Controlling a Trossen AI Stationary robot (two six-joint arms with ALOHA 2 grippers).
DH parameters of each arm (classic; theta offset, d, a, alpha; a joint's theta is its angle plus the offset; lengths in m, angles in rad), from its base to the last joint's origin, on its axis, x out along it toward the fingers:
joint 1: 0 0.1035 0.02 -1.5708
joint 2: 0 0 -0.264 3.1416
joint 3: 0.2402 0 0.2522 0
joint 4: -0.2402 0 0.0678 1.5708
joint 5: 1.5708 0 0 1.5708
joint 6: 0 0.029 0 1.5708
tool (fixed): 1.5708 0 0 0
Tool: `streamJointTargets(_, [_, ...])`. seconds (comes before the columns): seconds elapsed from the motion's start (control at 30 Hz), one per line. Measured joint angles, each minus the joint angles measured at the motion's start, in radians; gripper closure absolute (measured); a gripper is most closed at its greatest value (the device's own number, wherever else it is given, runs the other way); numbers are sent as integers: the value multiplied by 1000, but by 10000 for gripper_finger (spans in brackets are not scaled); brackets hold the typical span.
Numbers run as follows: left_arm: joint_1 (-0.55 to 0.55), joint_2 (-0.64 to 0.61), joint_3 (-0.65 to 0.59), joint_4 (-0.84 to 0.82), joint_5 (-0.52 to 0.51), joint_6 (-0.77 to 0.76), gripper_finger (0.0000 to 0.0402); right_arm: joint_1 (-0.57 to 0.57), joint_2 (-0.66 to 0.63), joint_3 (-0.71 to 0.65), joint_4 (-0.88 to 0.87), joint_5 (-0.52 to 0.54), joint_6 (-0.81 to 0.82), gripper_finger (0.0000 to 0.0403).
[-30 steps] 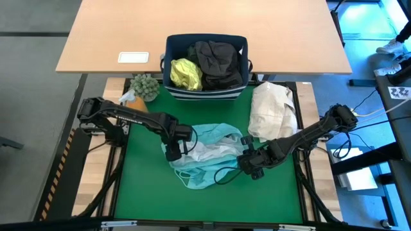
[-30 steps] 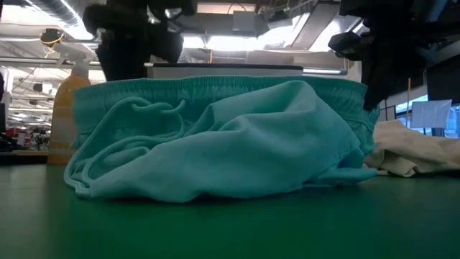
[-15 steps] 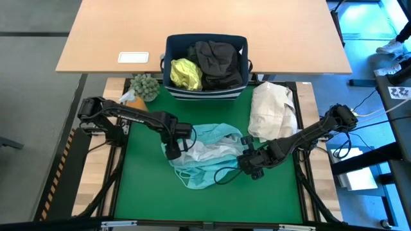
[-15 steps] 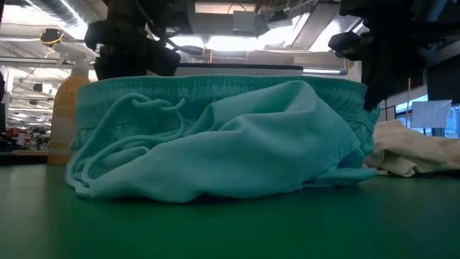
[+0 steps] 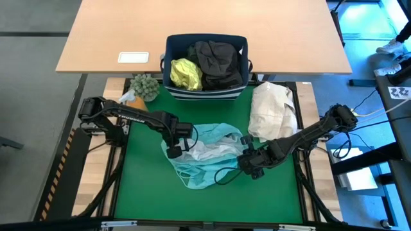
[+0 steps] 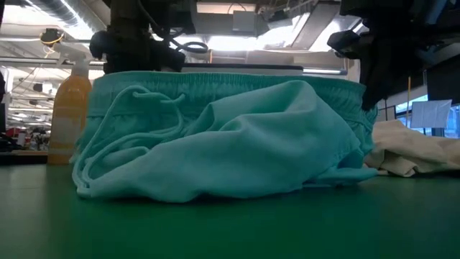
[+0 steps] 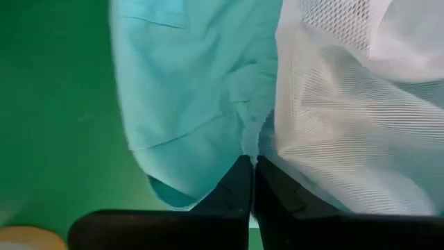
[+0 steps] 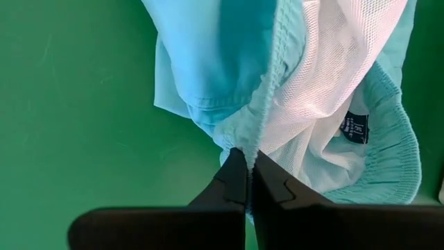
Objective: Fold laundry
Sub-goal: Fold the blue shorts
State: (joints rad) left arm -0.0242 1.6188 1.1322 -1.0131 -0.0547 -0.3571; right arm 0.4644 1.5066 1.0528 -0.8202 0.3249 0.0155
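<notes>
Since a second ago our left gripper (image 7: 251,167) has come down and clenched on the waistband of the turquoise shorts (image 5: 209,154), which lie crumpled mid-table on the green mat (image 5: 144,186). Our right gripper (image 8: 248,161) was already pinched on the waistband's other side, so we judge both ends are now held and the shorts can be lifted and spread flat. The white mesh lining (image 7: 347,139) is showing, so the shorts are partly inside out. Nearby sit the cream bundle (image 5: 273,109), the bin (image 5: 205,90) with more laundry, and an orange spray bottle (image 6: 70,119).
</notes>
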Motion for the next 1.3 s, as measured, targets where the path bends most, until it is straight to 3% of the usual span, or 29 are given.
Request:
streamJointTargets(0.33, [-4,-71,201,-239,-276,-33,400,0,0,140,-212,62,11,402])
streamJointTargets(0.8, [-72,-215,581,-356,-639,-33,401,0,-3,425,-448,169,-50,402])
streamJointTargets(1.07, [-80,-274,668,-356,-800,-7,401,-6,-120,460,-454,260,-77,402])
streamJointTargets(1.3, [-80,-280,703,-319,-934,29,401,-116,-221,460,-454,323,-92,402])
